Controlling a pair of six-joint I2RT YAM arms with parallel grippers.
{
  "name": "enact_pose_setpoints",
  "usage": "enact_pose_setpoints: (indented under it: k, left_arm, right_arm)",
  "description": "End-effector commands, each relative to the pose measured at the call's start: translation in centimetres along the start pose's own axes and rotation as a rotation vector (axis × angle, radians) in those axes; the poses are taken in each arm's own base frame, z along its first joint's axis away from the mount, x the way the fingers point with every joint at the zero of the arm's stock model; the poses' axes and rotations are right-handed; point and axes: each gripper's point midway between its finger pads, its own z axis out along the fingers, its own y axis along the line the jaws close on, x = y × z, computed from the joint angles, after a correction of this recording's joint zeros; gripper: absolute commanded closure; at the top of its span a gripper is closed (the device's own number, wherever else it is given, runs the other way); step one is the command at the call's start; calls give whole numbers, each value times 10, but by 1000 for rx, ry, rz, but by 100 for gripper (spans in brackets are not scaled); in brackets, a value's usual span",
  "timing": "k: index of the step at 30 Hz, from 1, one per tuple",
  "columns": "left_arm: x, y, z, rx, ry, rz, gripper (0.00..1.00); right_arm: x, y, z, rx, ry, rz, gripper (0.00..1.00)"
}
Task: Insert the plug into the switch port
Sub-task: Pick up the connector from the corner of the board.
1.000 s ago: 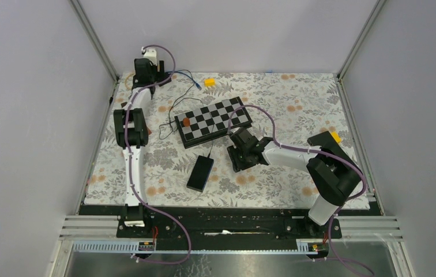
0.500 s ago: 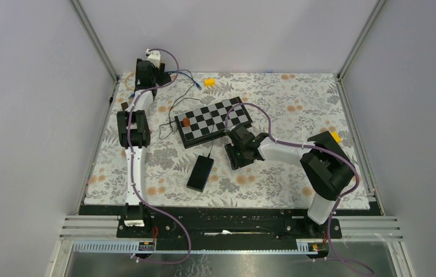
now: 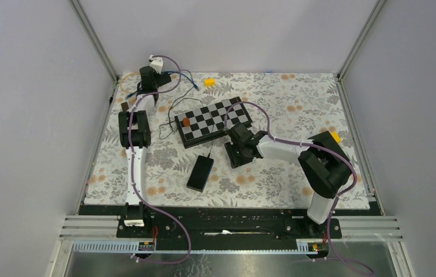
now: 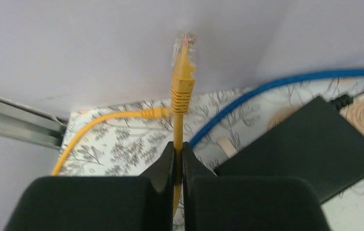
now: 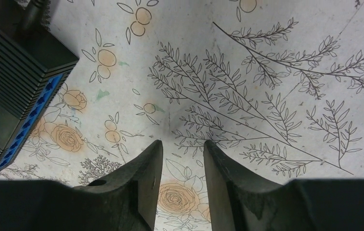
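The plug (image 4: 183,45), a clear plastic connector with a yellow strain-relief boot, stands up at the far left corner of the surface (image 3: 296,104), above the left hand (image 4: 178,154). I judge it light and rigid, but its latch tab is fragile. The yellow cable (image 4: 177,125) behind it is limp, so a hold close under the boot should steer it best. The left hand is clenched on that cable a little below the boot, the fingers nearly meeting around it. A blue cable (image 4: 276,84) and a black box (image 4: 305,144) lie just beside it. The switch (image 3: 200,173) lies well apart, toward the middle of the near edge, its blue ports (image 5: 31,115) facing the right hand (image 5: 182,159). That hand is released, its fingers moderately parted over bare surface with nothing between them, near the chequered board (image 3: 213,120).
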Motion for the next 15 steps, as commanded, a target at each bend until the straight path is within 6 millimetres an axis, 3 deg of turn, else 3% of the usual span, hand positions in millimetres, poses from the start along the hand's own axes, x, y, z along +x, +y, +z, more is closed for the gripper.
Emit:
enact_pose_setpoints:
  k: [1,6,10,15]
  left_arm:
    - [-42,10,-15,-72,-100,27,100]
    - [-73,-3,-47,-170,-134,148,100]
    - [-97,-9,-70,-182,-136,153,100]
    - [-125,-11,-114,-192,-116,124,100]
  right_arm:
    - [7,-2,6,-6,51,-1,57]
    - [-1,2,-4,-20,17,-6,58]
    - [-10,1,-20,-15,-39,-11,58]
    - [-18,3,-43,-33,-123,-5,58]
